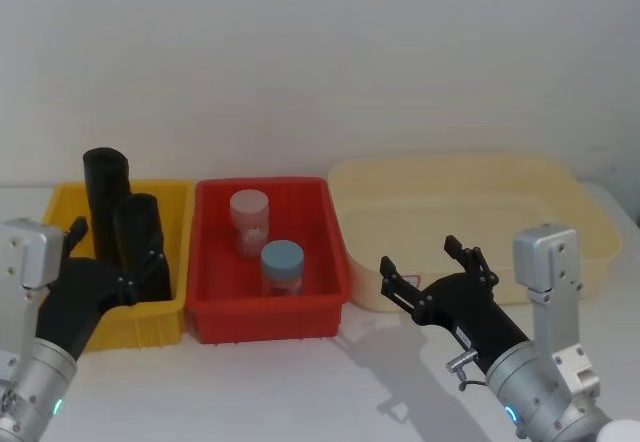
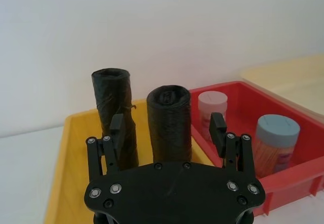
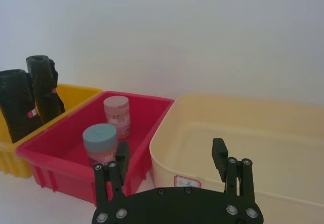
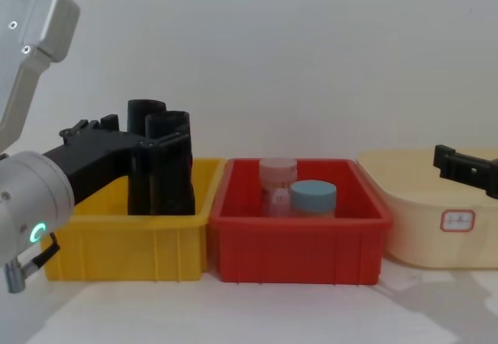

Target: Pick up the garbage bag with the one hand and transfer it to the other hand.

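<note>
Two black crinkly rolls stand upright in the yellow bin [image 1: 62, 202]. The nearer one is the garbage bag [image 1: 141, 234] [image 2: 169, 125] [image 4: 173, 165]; the other roll [image 1: 106, 187] [image 2: 111, 107] stands just behind it. My left gripper [image 1: 112, 260] [image 2: 167, 126] [image 4: 128, 138], on the silver arm with the green ring, is open, and its fingers [image 2: 117, 133] are still short of the garbage bag. My right gripper [image 1: 428, 260] [image 3: 170, 154] [image 4: 461, 166] hangs open and holds nothing at the front of the cream tub [image 1: 590, 224].
A red bin [image 1: 212, 262] sits between the yellow bin and the cream tub. It holds a pink-lidded jar [image 1: 249, 220] and a blue-lidded jar [image 1: 282, 266]. White table surface runs in front of the bins, and a white wall stands behind them.
</note>
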You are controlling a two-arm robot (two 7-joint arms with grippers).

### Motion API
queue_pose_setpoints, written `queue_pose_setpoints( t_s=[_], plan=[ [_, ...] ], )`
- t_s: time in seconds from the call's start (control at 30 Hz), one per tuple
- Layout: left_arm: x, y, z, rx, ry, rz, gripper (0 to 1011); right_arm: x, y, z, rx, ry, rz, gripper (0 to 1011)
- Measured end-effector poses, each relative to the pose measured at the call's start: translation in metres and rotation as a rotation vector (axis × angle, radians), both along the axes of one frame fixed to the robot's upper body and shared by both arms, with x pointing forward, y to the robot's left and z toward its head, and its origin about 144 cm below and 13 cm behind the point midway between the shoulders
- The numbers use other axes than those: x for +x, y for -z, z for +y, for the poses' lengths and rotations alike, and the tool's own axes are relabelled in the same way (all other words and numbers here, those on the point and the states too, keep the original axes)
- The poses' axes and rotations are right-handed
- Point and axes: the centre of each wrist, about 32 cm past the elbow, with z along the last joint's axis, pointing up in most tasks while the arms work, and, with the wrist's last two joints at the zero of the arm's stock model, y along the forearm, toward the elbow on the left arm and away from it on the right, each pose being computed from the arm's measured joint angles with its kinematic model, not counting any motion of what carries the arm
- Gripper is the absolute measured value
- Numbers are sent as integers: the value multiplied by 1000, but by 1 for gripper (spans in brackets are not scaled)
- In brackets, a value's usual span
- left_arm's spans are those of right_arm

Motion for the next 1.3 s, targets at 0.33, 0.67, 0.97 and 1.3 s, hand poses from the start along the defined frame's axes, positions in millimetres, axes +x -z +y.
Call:
queue_pose_setpoints(
  t_s=[0.33,0.67,0.97,1.3],
  plan=[
    [9,3,4,11,-3,18,1000,0,0,0,0,0,0,999],
    [19,4,8,30,11,28,1001,0,0,0,0,0,0,1000],
    [29,5,6,39,52,27,1001,0,0,0,0,0,0,1000],
    [42,6,2,37,106,23,1000,0,0,0,0,0,0,1000]
  ],
)
